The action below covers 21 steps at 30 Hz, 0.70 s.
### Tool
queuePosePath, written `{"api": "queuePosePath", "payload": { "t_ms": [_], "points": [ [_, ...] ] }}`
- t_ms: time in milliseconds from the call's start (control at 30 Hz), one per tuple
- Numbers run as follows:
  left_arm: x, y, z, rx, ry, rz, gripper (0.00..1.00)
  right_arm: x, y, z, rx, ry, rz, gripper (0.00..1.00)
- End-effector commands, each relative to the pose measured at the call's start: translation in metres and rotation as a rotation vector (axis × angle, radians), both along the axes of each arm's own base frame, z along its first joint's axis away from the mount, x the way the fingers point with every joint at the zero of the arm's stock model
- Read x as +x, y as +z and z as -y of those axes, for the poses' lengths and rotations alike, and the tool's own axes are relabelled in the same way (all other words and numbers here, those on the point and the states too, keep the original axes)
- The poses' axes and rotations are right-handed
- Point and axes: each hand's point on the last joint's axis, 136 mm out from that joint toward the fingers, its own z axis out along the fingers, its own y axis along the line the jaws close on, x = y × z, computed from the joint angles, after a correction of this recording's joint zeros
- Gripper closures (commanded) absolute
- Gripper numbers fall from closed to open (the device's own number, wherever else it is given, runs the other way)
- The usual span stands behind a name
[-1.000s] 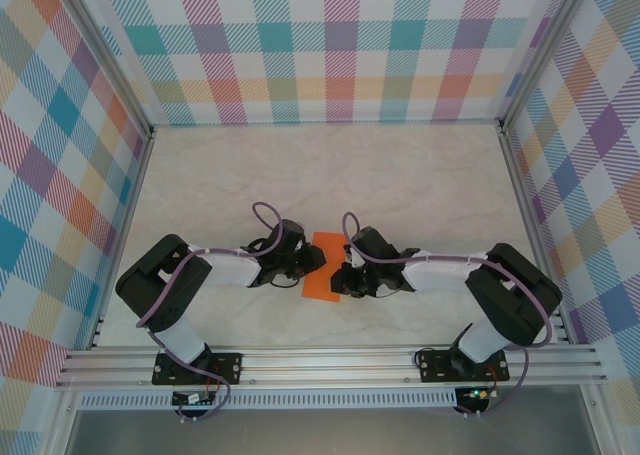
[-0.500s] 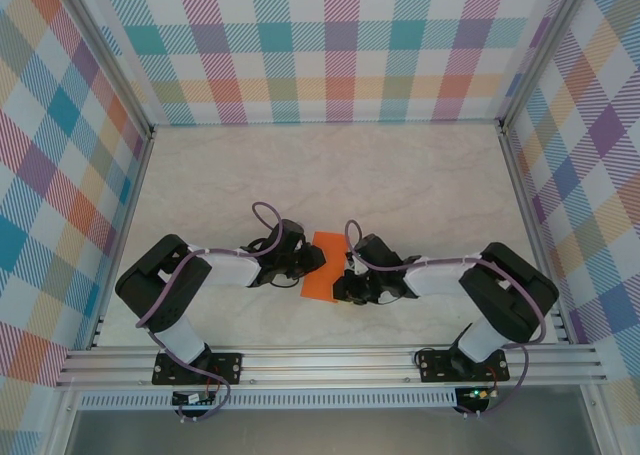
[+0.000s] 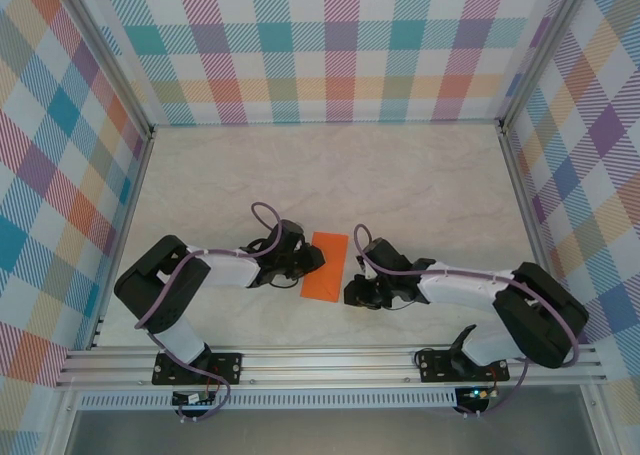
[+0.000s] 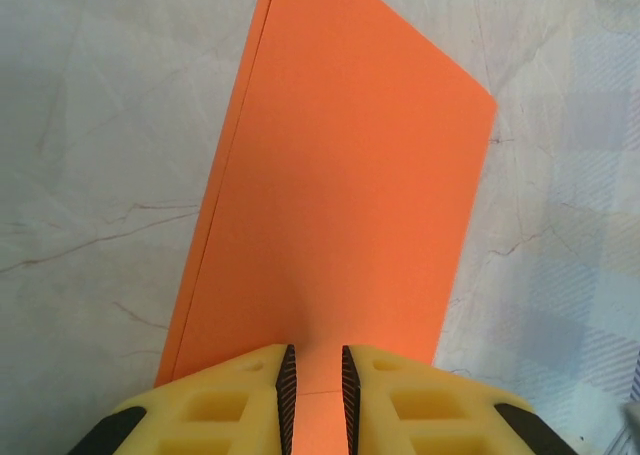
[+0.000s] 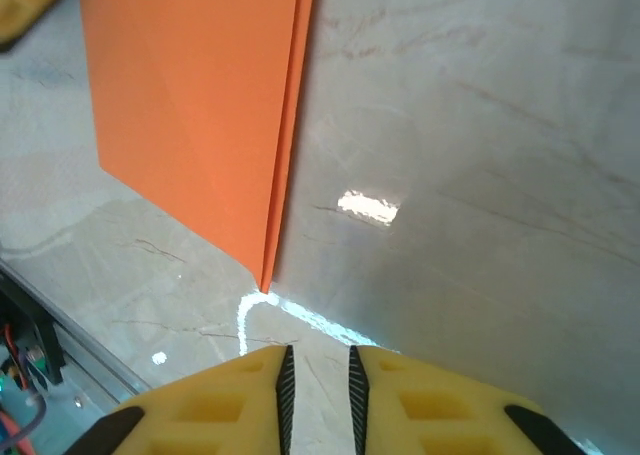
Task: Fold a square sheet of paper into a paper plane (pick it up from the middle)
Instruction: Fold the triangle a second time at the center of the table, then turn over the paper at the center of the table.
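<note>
Right gripper (image 3: 350, 293) has just backed off the paper (image 3: 324, 266). It now sits just beside the near right corner, jaws a narrow slit with nothing in them. The paper lies flat on the table (image 3: 420, 185) between the arms, folded double into a rectangle. Left gripper (image 3: 312, 262) hasn't moved: tips on the left edge, nearly closed. You can't tell from the wrist view whether it pinches or only presses down. Looks like the first crease is done and you're free to reposition for the next fold.
</note>
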Motion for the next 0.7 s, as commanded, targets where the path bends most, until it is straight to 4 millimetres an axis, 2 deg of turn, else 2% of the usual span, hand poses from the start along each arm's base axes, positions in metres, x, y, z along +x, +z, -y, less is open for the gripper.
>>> {"api": "queuePosePath", "payload": {
  "t_ms": [0,100,200,367,467,533,667],
  "points": [
    [-0.021,-0.024,-0.026,0.121,0.012,-0.07,0.77,0.025,0.021,0.013,-0.076,-0.067,0.146,0.65],
    [-0.02,-0.022,-0.026,0.118,0.012,-0.065,0.77,0.036,0.037,0.026,-0.118,-0.116,0.226,0.46],
    [-0.02,-0.021,-0.025,0.113,0.005,-0.06,0.77,0.044,0.047,0.035,-0.148,-0.144,0.283,0.33],
    [-0.018,-0.015,-0.022,0.103,0.0,-0.051,0.77,0.051,0.047,0.038,-0.157,-0.172,0.308,0.2],
    [-0.017,-0.011,-0.021,0.098,-0.005,-0.042,0.77,0.052,0.04,0.042,-0.156,-0.215,0.286,0.08],
    [-0.016,-0.007,-0.02,0.097,-0.007,-0.034,0.77,0.053,0.038,0.039,-0.131,-0.214,0.266,0.09],
    [-0.015,-0.001,-0.019,0.092,-0.008,-0.021,0.77,0.052,0.041,0.018,-0.003,-0.159,0.231,0.1]
  ]
}}
